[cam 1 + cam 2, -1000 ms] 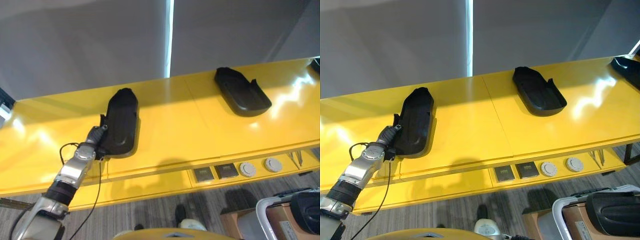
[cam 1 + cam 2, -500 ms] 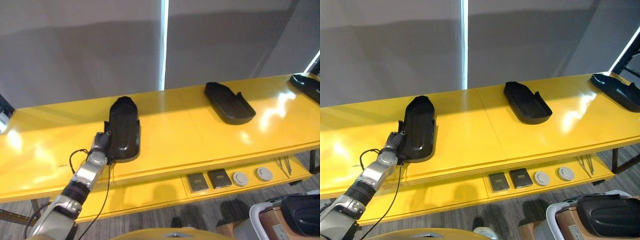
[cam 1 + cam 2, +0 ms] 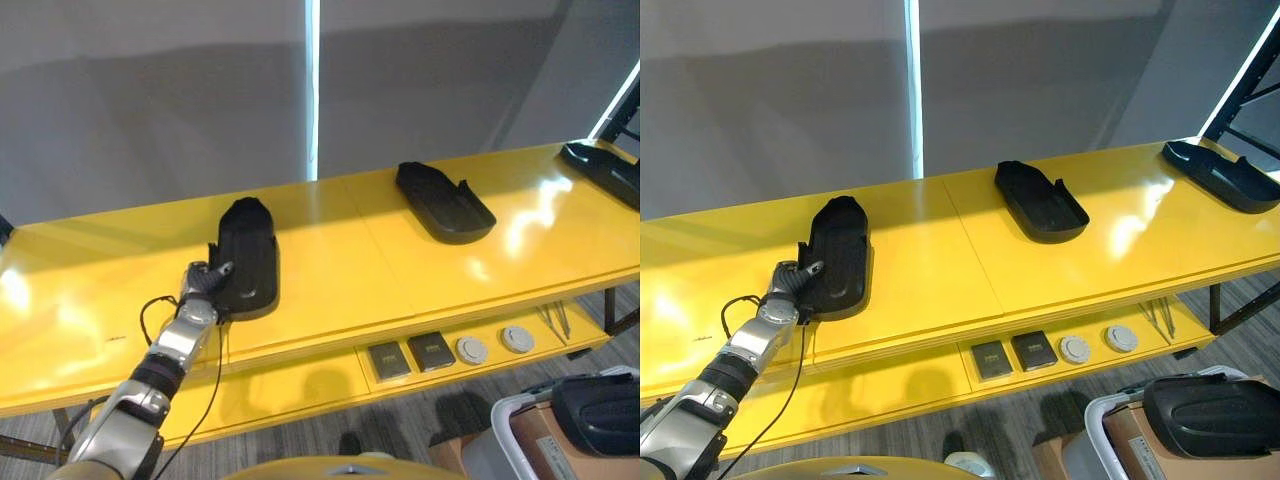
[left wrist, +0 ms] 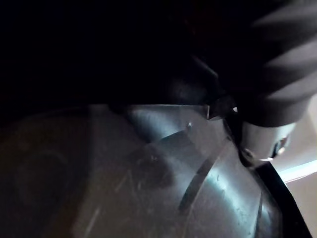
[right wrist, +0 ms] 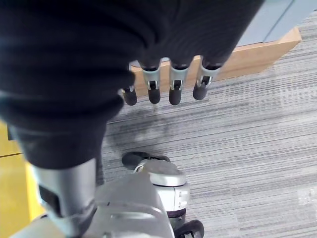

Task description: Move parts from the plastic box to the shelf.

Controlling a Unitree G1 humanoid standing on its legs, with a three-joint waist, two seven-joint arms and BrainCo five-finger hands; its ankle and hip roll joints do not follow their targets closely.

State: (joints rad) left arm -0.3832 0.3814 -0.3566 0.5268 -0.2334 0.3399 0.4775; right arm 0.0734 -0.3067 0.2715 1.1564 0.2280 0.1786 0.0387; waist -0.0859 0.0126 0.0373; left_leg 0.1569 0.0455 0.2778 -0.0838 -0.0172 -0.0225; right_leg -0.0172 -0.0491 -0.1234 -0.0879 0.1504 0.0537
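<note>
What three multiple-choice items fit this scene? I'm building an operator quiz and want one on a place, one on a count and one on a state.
1. Where is the left hand?
A. At the left part's near end
B. On the middle part
C. In the box

2. How many black parts lie on the shelf top?
A. One
B. Three
C. Five

3. What state is the right hand in?
A. Shut on a part
B. Curled into a fist
C. Open, holding nothing

Key:
1 A: the left hand sits by the left part.
2 B: the shelf also bears a middle part and a right part.
3 C: the right hand hangs straight-fingered over the floor.
</note>
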